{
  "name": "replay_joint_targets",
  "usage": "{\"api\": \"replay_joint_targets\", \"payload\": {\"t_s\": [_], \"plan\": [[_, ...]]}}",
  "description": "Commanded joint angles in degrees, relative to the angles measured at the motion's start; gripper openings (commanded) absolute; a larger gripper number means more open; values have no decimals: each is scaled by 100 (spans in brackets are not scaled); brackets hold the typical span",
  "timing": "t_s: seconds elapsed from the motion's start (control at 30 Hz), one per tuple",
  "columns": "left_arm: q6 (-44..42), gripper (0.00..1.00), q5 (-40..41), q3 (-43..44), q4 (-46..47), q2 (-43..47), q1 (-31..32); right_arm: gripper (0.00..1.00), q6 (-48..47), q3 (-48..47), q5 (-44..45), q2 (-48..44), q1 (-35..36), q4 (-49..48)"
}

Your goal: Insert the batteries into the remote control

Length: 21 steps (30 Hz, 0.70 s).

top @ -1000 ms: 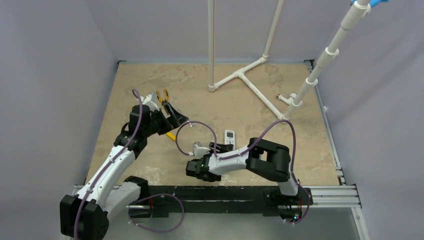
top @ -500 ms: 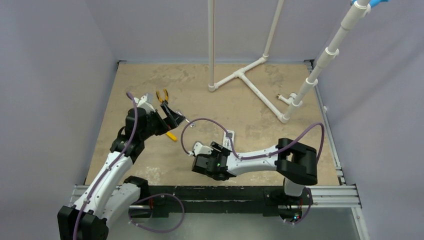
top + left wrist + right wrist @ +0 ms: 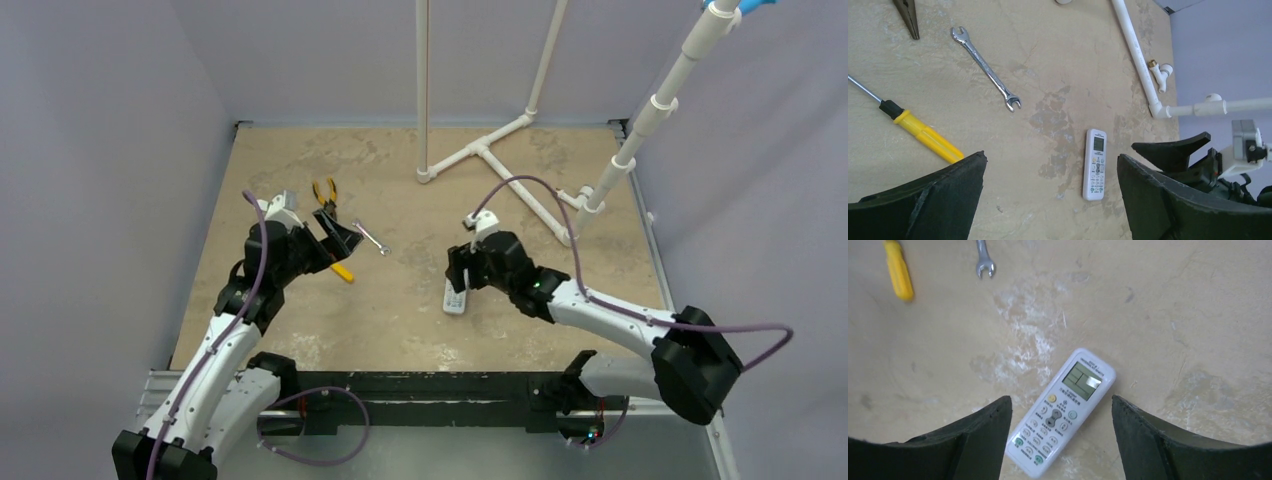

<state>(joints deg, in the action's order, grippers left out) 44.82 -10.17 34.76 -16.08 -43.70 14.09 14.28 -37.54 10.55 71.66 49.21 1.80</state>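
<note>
While remote control (image 3: 1062,410) lies face-up on table (image 3: 400,310), screen and buttons showing and back hidden, step in hand looks like move up and away from it. Right gripper (image 3: 1059,402) rises over remote, fingers apart, holding nothing. Left gripper (image 3: 1051,157) spread wide, empty, above tools. Next move likely calls for: square wrist to slanted remote, descend, pinch long sides, flip it. Counts: remote one; batteries none in view; wrench (image 3: 986,69) one; screwdriver (image 3: 923,135) one; pliers (image 3: 325,191) one.

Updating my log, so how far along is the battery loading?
Done: nothing confirmable; the remote lies face up, battery side hidden, no batteries in view. In hand: nothing; the right gripper rises open over it, the left gripper open too. Left: possibly everything.
</note>
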Motion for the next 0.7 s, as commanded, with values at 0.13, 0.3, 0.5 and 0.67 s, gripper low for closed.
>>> {"api": "replay_joint_targets", "payload": {"t_s": [0.13, 0.3, 0.5, 0.67], "plan": [[-277, 100, 75, -38, 39, 255, -47, 77, 1445, 1208, -1796, -787, -1627, -2351], [-311, 100, 206, -255, 176, 568, -46, 78, 1567, 1748, -593, -1558, -1696, -2181], [-418, 100, 402, -343, 39, 613, -54, 79, 1548, 2523, 344, -2975, -1697, -2154], [-467, 100, 513, -438, 24, 621, -49, 79, 1353, 2626, 730, -3436, -1703, -1647]]}}
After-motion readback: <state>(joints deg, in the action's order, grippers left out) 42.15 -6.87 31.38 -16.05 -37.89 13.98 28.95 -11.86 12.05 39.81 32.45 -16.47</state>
